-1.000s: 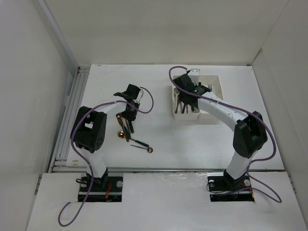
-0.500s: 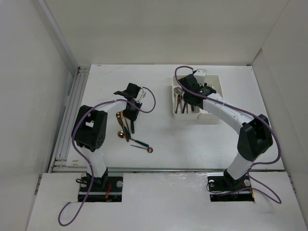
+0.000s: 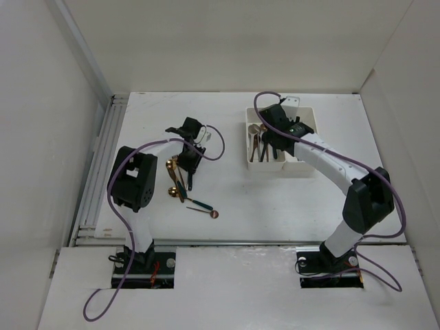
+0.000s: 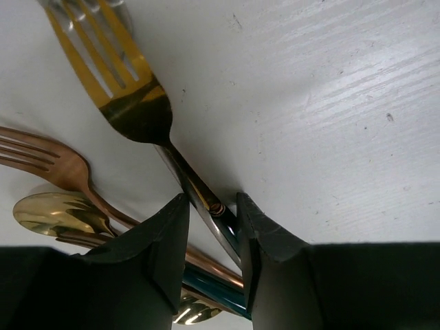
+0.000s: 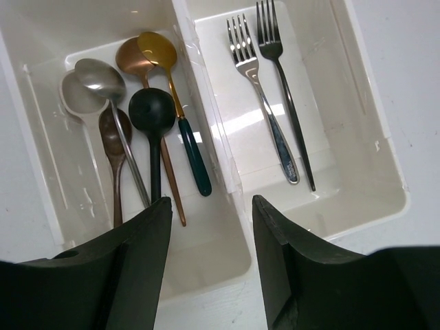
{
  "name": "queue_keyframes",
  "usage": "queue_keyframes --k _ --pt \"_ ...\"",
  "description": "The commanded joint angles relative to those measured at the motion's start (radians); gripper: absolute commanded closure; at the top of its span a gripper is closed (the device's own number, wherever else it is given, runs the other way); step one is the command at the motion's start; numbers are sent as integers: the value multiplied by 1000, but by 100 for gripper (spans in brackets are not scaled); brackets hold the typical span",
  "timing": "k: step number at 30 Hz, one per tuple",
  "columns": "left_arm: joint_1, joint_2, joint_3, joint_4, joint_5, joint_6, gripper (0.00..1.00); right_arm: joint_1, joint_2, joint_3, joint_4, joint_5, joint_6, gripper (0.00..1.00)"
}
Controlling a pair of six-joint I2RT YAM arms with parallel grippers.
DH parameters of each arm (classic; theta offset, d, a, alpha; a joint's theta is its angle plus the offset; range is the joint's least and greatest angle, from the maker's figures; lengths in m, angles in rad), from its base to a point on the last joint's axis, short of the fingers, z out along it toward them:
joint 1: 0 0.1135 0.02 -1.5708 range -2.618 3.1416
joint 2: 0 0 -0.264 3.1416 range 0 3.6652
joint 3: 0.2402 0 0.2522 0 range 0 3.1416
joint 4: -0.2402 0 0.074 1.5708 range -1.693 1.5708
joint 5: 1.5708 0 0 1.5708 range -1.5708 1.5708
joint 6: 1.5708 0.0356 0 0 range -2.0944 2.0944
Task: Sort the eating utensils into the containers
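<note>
My left gripper (image 4: 212,227) is low over the table, its slightly open jaws straddling the dark handle of a gold fork (image 4: 130,103). A copper fork (image 4: 48,161), a gold spoon (image 4: 48,213) and a teal handle (image 4: 206,285) lie beside and under it. In the top view it (image 3: 187,163) is left of centre. My right gripper (image 5: 210,227) is open and empty above the two joined white bins (image 5: 357,137). The left bin holds several spoons (image 5: 155,117). The right bin holds two forks (image 5: 265,103).
In the top view a gold spoon (image 3: 173,192) and a teal-handled spoon (image 3: 203,205) lie on the table near my left gripper. The bins (image 3: 311,117) stand at the back right. White walls enclose the table, with a rail (image 3: 103,165) along its left edge.
My right gripper has lifted from the left bin and shifted slightly right over the divider. My left gripper has hardly moved over the utensil pile.
</note>
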Motion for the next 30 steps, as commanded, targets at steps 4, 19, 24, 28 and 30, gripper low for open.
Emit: queue_keyframes --k 4,19,24,28,30 --pt "14 106 -10 -76 119 10 100 -6 -83 3 8 32 3 44" --pt "14 -43 44 -61 12 -18 100 -6 -104 3 8 32 -6 44" --pt "14 -75 44 -61 12 -8 100 -6 -104 3 8 32 -15 44" --pt "14 -97 44 -61 24 -8 100 -6 -104 12 17 32 -25 44" --pt "14 -97 53 -72 45 -8 100 -6 -104 12 17 23 -25 44"
